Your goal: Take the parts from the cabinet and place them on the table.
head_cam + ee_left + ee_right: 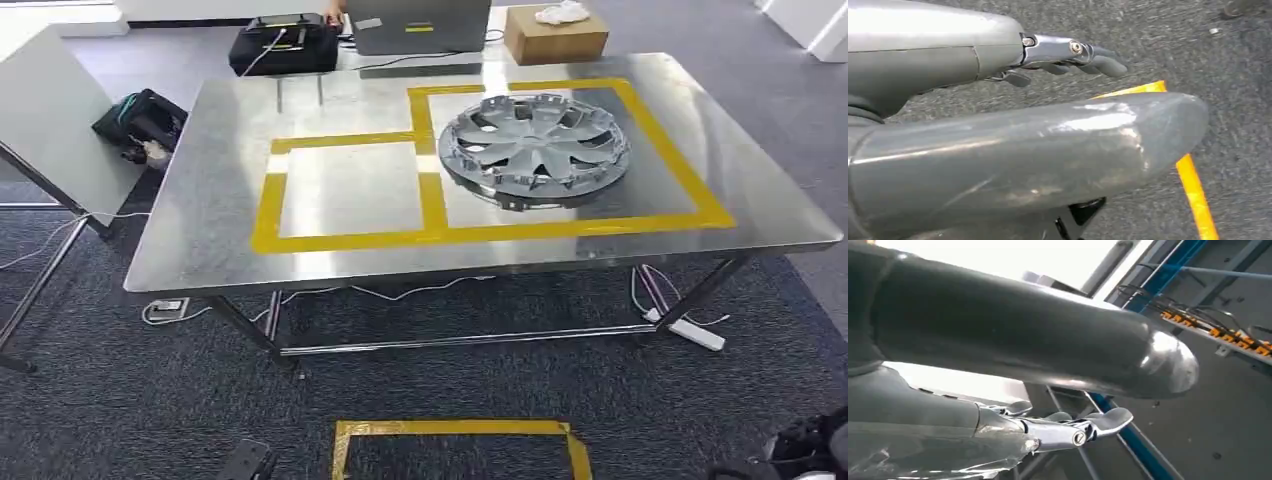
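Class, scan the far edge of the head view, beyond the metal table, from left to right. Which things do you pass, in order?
Black bag → black case → laptop → cardboard box.

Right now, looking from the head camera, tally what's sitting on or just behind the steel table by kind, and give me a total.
Hubcap: 1, lying inside the right yellow-taped box on the table
Cardboard box: 1, behind the table's far edge
Laptop: 1, behind the far edge
Black case: 1, behind the far left corner
Total: 4
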### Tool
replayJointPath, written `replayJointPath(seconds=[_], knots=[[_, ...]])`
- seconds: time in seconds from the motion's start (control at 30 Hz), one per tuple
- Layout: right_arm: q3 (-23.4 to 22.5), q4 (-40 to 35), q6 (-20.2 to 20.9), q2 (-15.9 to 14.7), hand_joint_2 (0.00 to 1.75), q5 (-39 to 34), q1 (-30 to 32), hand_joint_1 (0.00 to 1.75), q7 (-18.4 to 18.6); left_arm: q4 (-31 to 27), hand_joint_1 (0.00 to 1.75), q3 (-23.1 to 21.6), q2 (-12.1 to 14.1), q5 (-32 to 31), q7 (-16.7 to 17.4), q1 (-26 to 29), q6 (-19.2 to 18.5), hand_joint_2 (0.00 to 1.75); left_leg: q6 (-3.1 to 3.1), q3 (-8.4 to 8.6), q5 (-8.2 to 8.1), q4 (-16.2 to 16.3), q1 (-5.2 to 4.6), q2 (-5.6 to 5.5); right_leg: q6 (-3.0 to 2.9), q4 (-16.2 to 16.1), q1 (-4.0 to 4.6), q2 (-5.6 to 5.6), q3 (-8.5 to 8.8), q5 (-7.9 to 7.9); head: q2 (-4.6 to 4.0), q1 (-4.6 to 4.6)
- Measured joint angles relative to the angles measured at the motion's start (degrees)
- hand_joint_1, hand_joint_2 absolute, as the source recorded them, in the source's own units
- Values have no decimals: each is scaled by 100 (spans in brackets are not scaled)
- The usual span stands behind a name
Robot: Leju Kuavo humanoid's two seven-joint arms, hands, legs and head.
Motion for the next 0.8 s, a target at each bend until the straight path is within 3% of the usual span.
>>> replayJointPath(seconds=[0.03, 0.07, 0.1, 0.13, 0.17, 0.2, 0.23, 0.27, 0.33, 0.37, 0.4, 0.43, 0.47, 0.5, 0.53, 0.57, 0.63, 0.8], knots=[[0, 2, 0, 0, 0, 2, 3, 0, 0, 0, 0, 0, 0, 11, 0, 2, 0, 0, -10, -61, -115, 356, 3, 0, -2, 19, 0, -4, -84, 50, 0, 2], [0, 2, 0, 0, 0, 0, 16, 0, 0, 0, 0, 0, -2, 15, 0, 7, 0, 0, -15, -31, -66, 496, 5, 0, -3, 26, 0, -5, -175, 104, 0, -2], [-4, 2, -2, 0, 0, -2, 32, 0, 0, -2, 0, 0, -2, 17, 0, 8, 0, 0, -3, 130, 116, 395, 6, 0, 3, 52, 1, -5, -262, 154, 0, -2], [-18, 2, -9, 0, 0, -20, 51, 0, 0, -2, 0, 0, 0, 24, 0, 7, 7, 0, 23, 357, 306, 116, 5, 0, 14, 69, 3, -4, -334, 191, 0, 2], [-54, 4, -18, 9, 0, -52, 80, 0, 0, -2, 0, 0, 0, 28, 0, 4, 15, 0, 65, 697, 447, -356, -2, -1, 32, 79, 7, -2, -397, 235, 0, -2], [-120, 7, -30, 20, 0, -94, 110, 0, 0, -2, 0, 0, 0, 31, 0, 0, 20, 0, 123, 1077, 432, -863, -17, -8, 52, 84, 1, 0, -432, 275, 0, 2], [-205, 15, -80, 35, 0, -109, 137, 0, 2, -2, 0, 0, 5, 41, -2, -1, 30, 0, 156, 1345, 394, -1276, -43, -7, 83, 102, 38, -5, -475, 296, 0, 4], [-324, 26, -142, 68, 0, -173, 201, 0, 42, -2, 0, 7, 4, 66, -4, -5, 39, 0, 177, 1397, 327, -1422, -38, -7, 128, 103, 32, -15, -503, 370, 0, 9], [-720, 101, -129, 175, 0, -664, 328, 0, 177, -2, 0, 44, 0, 107, -28, 13, 57, 0, 205, 1343, 353, -1441, -53, -11, 207, 78, 17, -25, -547, 464, 0, 4], [-1051, 211, 64, 268, 0, -1195, 378, 0, 288, 0, 0, 72, -4, 144, -39, 47, 65, 0, 262, 1319, 417, -1523, 2, 6, 238, 101, 22, -10, -597, 417, 0, 0], [-1411, 374, 384, 381, 0, -1641, 399, 0, 328, 0, 0, 94, -4, 155, -44, 59, 70, 0, 292, 1264, 465, -1520, -4, 13, 268, 226, 18, 7, -685, 195, 0, 18], [-1872, 610, 906, 521, 0, -2007, 372, 0, 328, 0, 0, 105, -9, 155, -55, 77, 77, 0, 342, 1215, 507, -1519, -5, 16, 290, 542, 11, 8, -770, -142, 0, 46], [-2312, 893, 1316, 665, 0, -2118, 301, 0, 277, 0, 0, 111, -15, 155, -57, 90, 79, 0, 354, 1153, 561, -1518, -14, 17, 309, 1018, 4, 7, -886, -483, 0, 59], [-2819, 1170, 1666, 841, 0, -2125, 246, 0, 219, 0, 0, 120, -17, 155, -59, 97, 79, 0, 363, 1081, 620, -1511, -22, 16, 327, 1467, 4, 8, -997, -709, 0, 55], [-3169, 1338, 1828, 964, 0, -2118, 226, 0, 197, 0, 0, 131, -26, 155, -59, 102, 79, 0, 368, 998, 677, -1499, -26, 13, 339, 1788, 4, 9, -1047, -763, 0, 63], [-3470, 1463, 1897, 1087, 0, -2085, 206, 0, 201, 0, 0, 144, -35, 155, -59, 112, 79, 0, 363, 906, 733, -1479, -29, 6, 348, 1871, 4, 8, -985, -614, 0, 63], [-3866, 1591, 1963, 1269, 0, -1976, 104, 0, 268, 0, 0, 155, -42, 151, -59, 132, 79, 0, 327, 738, 833, -1429, -25, 7, 368, 1387, -9, 7, -560, -127, 0, 61], [-3913, 1604, 1963, 1294, 0, -1949, 84, 0, 304, 0, 0, 157, -44, 149, -59, 132, 79, 0, 312, 708, 850, -1419, -23, 7, 376, 1208, -15, 6, -431, -69, 0, 61]])
